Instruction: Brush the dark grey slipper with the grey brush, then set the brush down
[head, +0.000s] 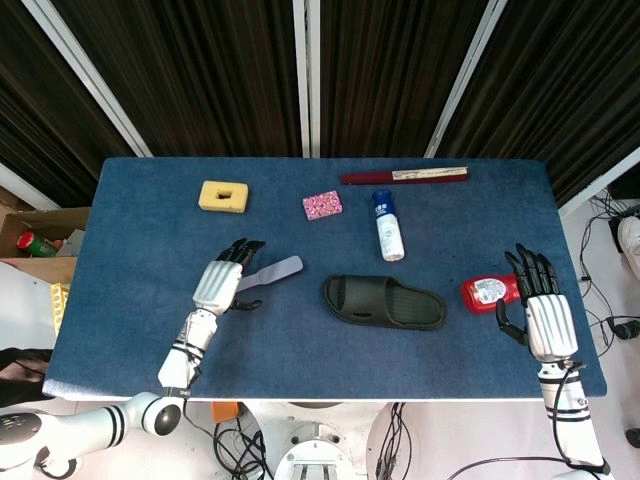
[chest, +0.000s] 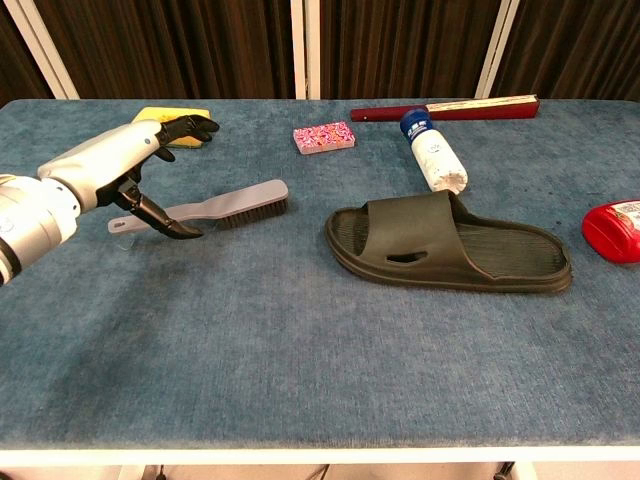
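The dark grey slipper (head: 383, 301) (chest: 445, 245) lies flat in the middle of the blue table, toe end to the left. Left of it lies the grey brush (head: 270, 272) (chest: 215, 207), bristles toward the slipper and handle toward my left hand. My left hand (head: 222, 280) (chest: 120, 170) hovers at the handle end with its fingers spread; the thumb curls in front of the handle without gripping it. My right hand (head: 540, 305) is near the table's right edge with fingers apart and nothing in it; only the head view shows it.
A red bottle (head: 490, 292) (chest: 612, 230) lies beside my right hand. A white bottle with a blue cap (head: 388, 226) (chest: 433, 152) lies behind the slipper. Further back are a pink block (head: 322, 205), a yellow sponge (head: 223, 196) and a dark red stick (head: 405, 176).
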